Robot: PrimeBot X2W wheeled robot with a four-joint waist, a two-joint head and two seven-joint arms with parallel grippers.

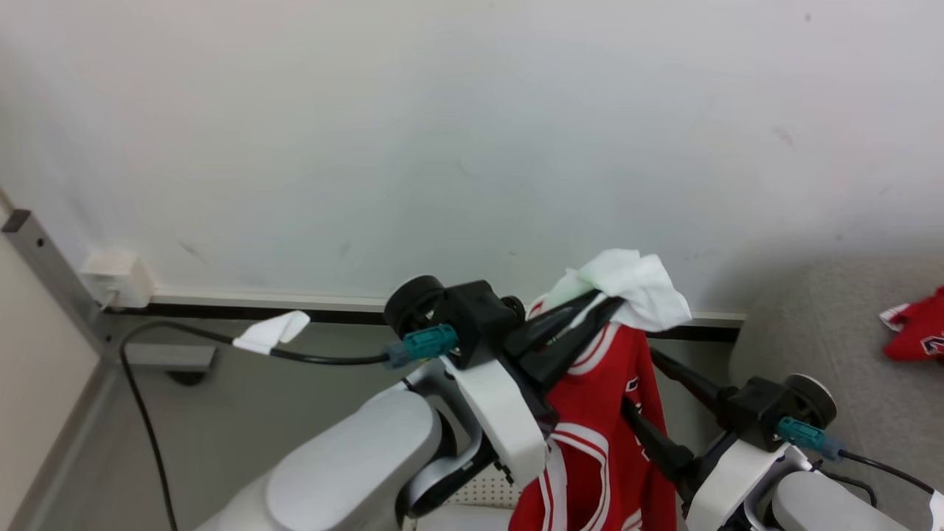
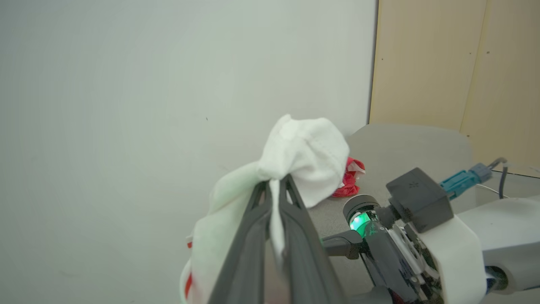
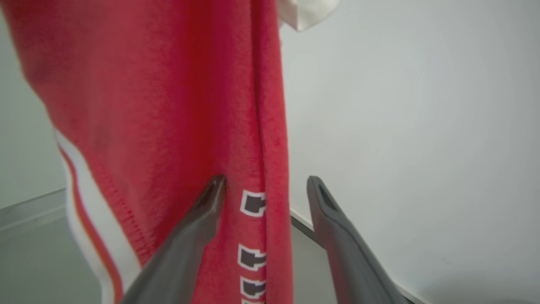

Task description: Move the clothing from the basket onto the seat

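My left forearm (image 1: pixel 346 457) is nearest the head cam, lifted and angled up toward the wall (image 1: pixel 472 133). Left gripper (image 1: pixel 601 304) sits high, jaws pressed together, pinching a white bunch at the top of the jersey (image 1: pixel 590 413). Wrist cam confirms: cloth squeezed between the two fingers (image 2: pixel 249 245), ballooning past the tips. The high grip is why the red body hangs straight down, up out of the basket (image 1: pixel 483 493). A perforated scrap of the basket shows under my left wrist. Can't tell whether the hem has cleared the rim, since the jersey's bottom runs out of frame.

Right gripper (image 1: pixel 640 377) is lower, at the hanging cloth. Jaws spread, one on either side of the edge with the dark block lettering, closed on nothing. Can't tell whether the near finger touches the cloth. My read: it's lined up for a second hold, to steady the jersey or spread it for the drop.

Sofa (image 1: pixel 826 332) is off to my right, well apart from the jersey. One red garment (image 1: pixel 914 332) already lies on it, so the task is partly done. Next step needs the right jaws to close on the hanging jersey, then the left to let go. Risk: a single pinch on bunched cloth could slip.
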